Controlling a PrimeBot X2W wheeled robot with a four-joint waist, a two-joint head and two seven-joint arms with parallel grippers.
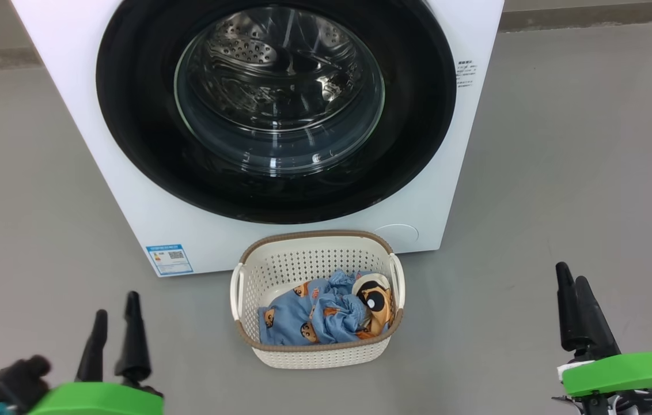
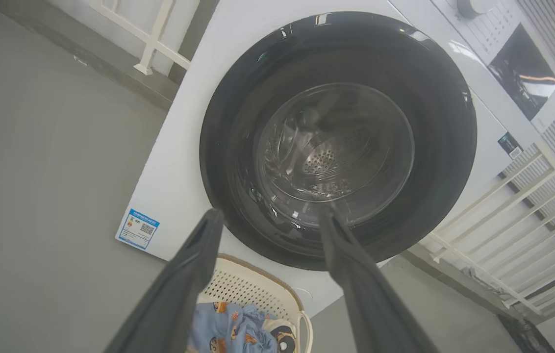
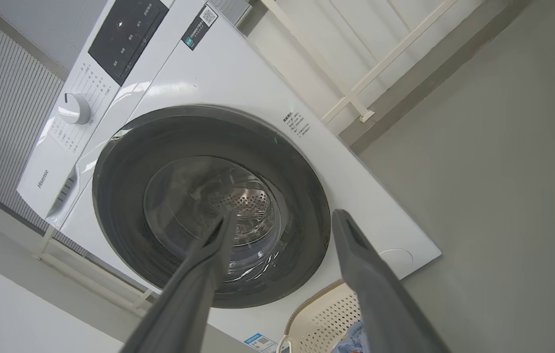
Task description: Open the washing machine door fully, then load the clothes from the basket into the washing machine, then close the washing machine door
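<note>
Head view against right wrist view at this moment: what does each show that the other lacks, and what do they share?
Head view: the left pincer, open, at lower left, and the basket whole, with the cartoon-face piece among the clothes. Right wrist view: the washing machine top with its dial, dark control panel, and a white railing behind. Shared: the washing machine door, shut, the steel drum behind its glass, the blue sticker, and the right pincer, open.

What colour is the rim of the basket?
Brown, with a woven look, on the cream basket; it shows best in the head view.
</note>
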